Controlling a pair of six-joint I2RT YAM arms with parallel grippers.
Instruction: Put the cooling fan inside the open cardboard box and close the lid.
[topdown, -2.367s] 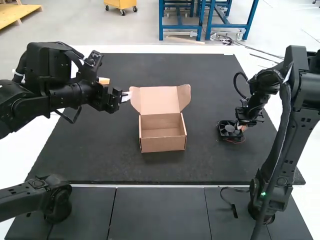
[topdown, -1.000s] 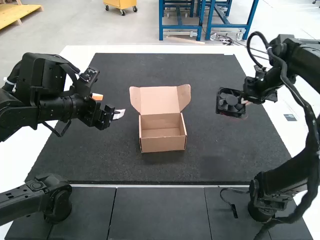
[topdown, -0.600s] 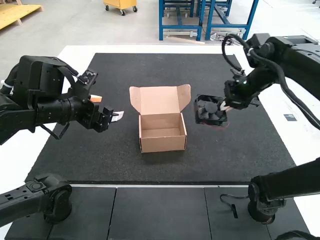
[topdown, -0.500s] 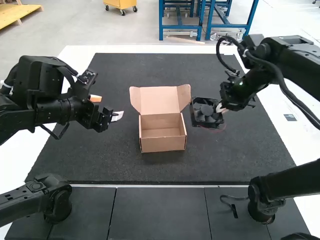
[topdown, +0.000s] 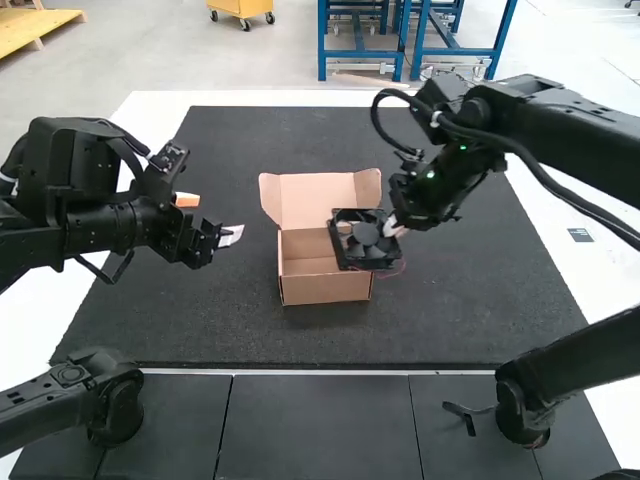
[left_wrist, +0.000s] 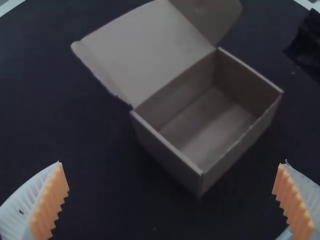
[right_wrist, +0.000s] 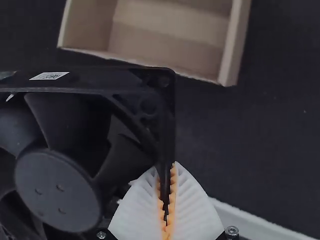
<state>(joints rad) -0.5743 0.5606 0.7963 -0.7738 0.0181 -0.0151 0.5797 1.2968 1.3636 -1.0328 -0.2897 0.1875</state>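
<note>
Held: cooling fan (topdown: 364, 240) over cardboard box (topdown: 322, 285) rim.
right gripper (topdown: 397, 224) clenched on the frame edge, box opening just beyond its fingertips; left gripper (topdown: 222, 236) released. Judged light, rigid: grip frame, spare blades.

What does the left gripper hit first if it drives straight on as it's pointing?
Most likely the cardboard box: the left gripper, fingers open, aims across bare mat at its near side wall. Depth is unclear, so it might run into the mat just short of it.
</note>
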